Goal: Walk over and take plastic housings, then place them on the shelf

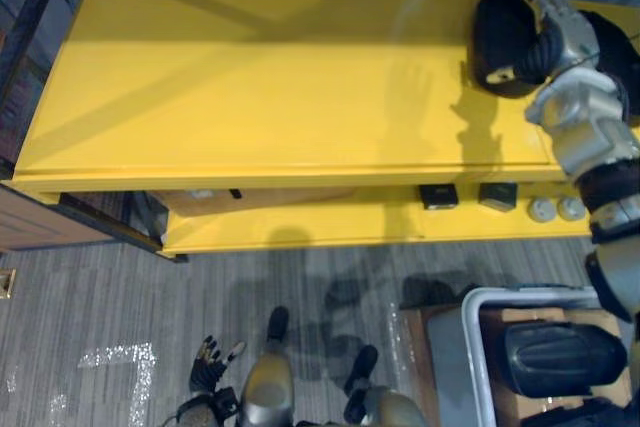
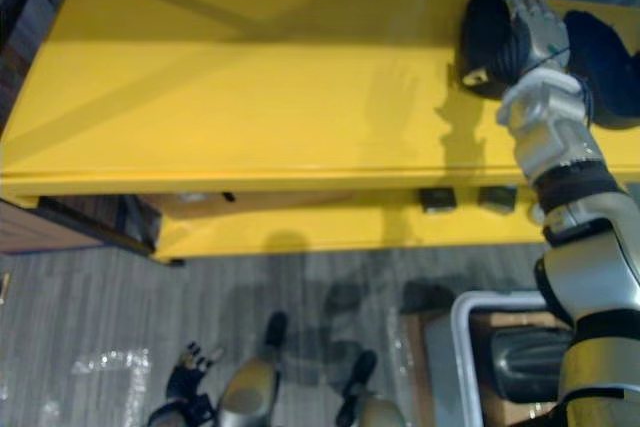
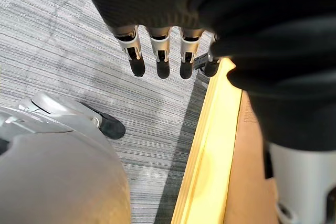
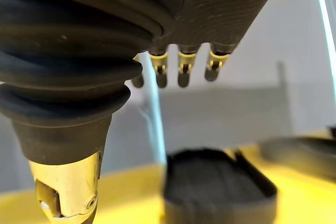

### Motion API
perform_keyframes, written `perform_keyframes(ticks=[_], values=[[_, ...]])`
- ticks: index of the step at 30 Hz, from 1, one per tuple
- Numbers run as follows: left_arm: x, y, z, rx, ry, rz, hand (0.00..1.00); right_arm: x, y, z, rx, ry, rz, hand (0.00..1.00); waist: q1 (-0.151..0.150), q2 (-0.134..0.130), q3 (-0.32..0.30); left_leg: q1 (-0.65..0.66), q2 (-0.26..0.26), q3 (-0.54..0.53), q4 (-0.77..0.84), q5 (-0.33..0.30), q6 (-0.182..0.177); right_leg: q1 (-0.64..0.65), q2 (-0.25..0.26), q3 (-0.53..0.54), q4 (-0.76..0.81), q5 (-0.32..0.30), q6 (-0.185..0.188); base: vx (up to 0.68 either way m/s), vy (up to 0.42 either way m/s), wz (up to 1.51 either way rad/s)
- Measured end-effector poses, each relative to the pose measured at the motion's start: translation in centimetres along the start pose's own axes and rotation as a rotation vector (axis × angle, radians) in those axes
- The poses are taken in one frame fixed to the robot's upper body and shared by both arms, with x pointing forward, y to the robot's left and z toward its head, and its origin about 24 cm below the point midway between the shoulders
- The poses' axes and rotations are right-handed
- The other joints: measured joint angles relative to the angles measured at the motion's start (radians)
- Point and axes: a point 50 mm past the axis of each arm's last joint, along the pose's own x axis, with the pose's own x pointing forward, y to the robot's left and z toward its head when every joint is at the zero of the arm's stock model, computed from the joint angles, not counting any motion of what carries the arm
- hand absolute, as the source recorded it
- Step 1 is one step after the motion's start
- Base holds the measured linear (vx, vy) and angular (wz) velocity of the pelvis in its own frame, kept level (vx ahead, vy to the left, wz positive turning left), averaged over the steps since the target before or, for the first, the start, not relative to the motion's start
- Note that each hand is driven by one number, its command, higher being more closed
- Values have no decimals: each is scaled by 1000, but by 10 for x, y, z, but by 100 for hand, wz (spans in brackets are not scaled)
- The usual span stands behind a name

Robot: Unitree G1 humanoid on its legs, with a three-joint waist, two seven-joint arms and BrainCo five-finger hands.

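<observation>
A black plastic housing (image 1: 503, 42) lies on the top of the yellow shelf (image 1: 250, 87), near its far right end. My right hand (image 1: 566, 29) hovers just over that housing with its fingers (image 4: 181, 72) straight and nothing in them. In the right wrist view the housing (image 4: 215, 190) rests on the yellow surface, apart from the fingers. A second black housing (image 2: 603, 57) sits on the shelf just to the right of it. My left hand (image 1: 210, 367) hangs open low at my side above the floor, fingers (image 3: 160, 59) straight.
On the lower shelf board (image 1: 330, 225) stand two small black boxes (image 1: 438, 195), two pale round parts (image 1: 555, 209) and a cardboard box (image 1: 255, 197). A white bin (image 1: 478, 299) at lower right holds another black housing (image 1: 562, 357). A wooden cabinet (image 1: 45, 219) adjoins the shelf's left end.
</observation>
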Motion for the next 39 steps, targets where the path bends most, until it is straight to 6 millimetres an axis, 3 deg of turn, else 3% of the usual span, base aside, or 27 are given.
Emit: perform_keyframes(ticks=[4, 13, 19, 25, 30, 34, 35, 39], values=[[0, 1, -1, 0, 2, 2, 0, -1, 5, -18, -16, 72, 35, 0, 2, 0, 0, -13, -1, -9, 0, 2, -1, -8, 1, -4, -1, 2, 0, 20, -4, 7], [0, -2, 1, -8, -5, -20, 0, 0, 5, -31, -58, 136, 72, 0, 6, 15, 9, -43, -7, -19, 1, 4, -2, -38, 1, -14, 10, -1, -1, 13, -4, 3], [-1, -10, 4, -30, -16, -51, 0, 3, -24, -43, -92, 170, 32, 0, 7, 56, 51, -54, -11, -43, 0, 6, -1, -45, -2, -35, 32, -22, 1, -6, -1, 10], [0, -13, 6, -37, -24, -71, 0, 5, -25, -38, -96, 138, 99, 0, 24, 58, 57, -74, -4, -44, 5, 9, -5, -73, 1, -35, 52, -28, -5, 20, -12, 1], [0, -14, 8, -40, -27, -89, 0, 7, -38, -33, -126, 79, 131, 0, 25, 64, 86, -74, -3, -46, 5, 9, -5, -76, 0, -36, 65, -36, -8, -2, 0, 1], [1, -10, 10, -50, -33, -79, 0, 6, -38, -31, -168, 26, 188, 0, 27, 64, 86, -74, -1, -47, 1, 9, -5, -83, 0, -37, 81, -50, -12, -2, -1, 1], [1, -9, 11, -55, -37, -76, 0, 6, -40, -31, -174, 20, 201, 100, 27, 64, 86, -74, 0, -47, 1, 9, -5, -85, 0, -37, 85, -52, -10, 0, 0, 0], [1, -10, 15, -60, -54, -85, 0, 5, -43, -31, -199, -7, 232, 100, 28, 64, 86, -74, 0, -46, 2, 9, -6, -89, 0, -36, 93, -54, -8, 0, 0, 0]])
